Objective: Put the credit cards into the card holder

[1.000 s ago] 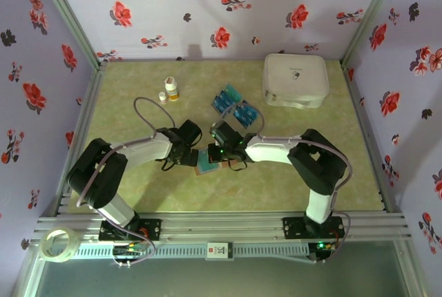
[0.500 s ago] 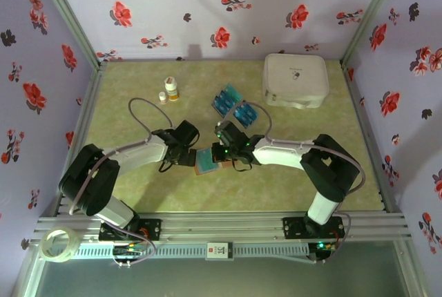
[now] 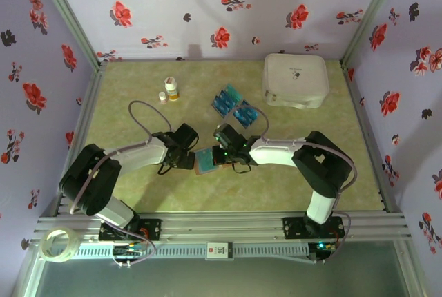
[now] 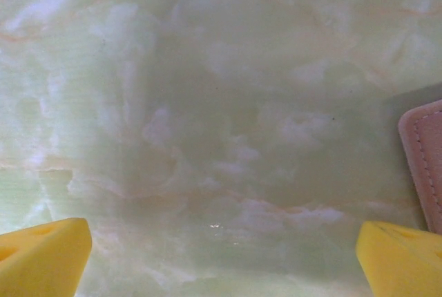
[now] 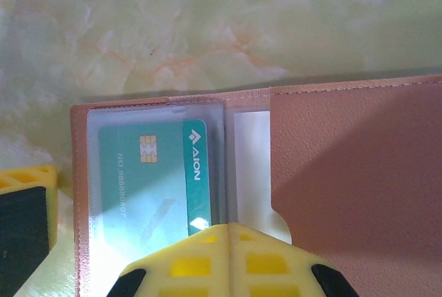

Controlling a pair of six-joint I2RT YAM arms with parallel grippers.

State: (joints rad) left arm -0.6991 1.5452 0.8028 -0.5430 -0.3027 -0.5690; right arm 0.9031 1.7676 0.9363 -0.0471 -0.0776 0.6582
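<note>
On the left, my left gripper (image 4: 221, 262) has its yellow jaws spread wide with nothing in them. I see just the bare green table (image 4: 207, 103) between them. The edge of the brown card holder (image 4: 425, 166) is just beside its right finger, but I cannot tell if they touch. The card holder lies open near the middle of the table, a bit toward the near edge, between my two grippers. One teal credit card (image 5: 148, 173) sits inside its clear pocket (image 5: 155, 121). My right gripper (image 5: 228, 259) is squeezed shut, with its tips right over that pocket, and most likely something thin is pinched in them. Here is what I think could go wrong. Nothing is holding the card holder down, so if the right gripper pushes or drags, the holder may slide, or the card may slip back out. The brown flap (image 5: 352, 173) could also flop over the pocket. The other credit cards (image 3: 235, 106) lie further back, near the middle, and the white case (image 3: 295, 79) is in the far right corner.
</note>
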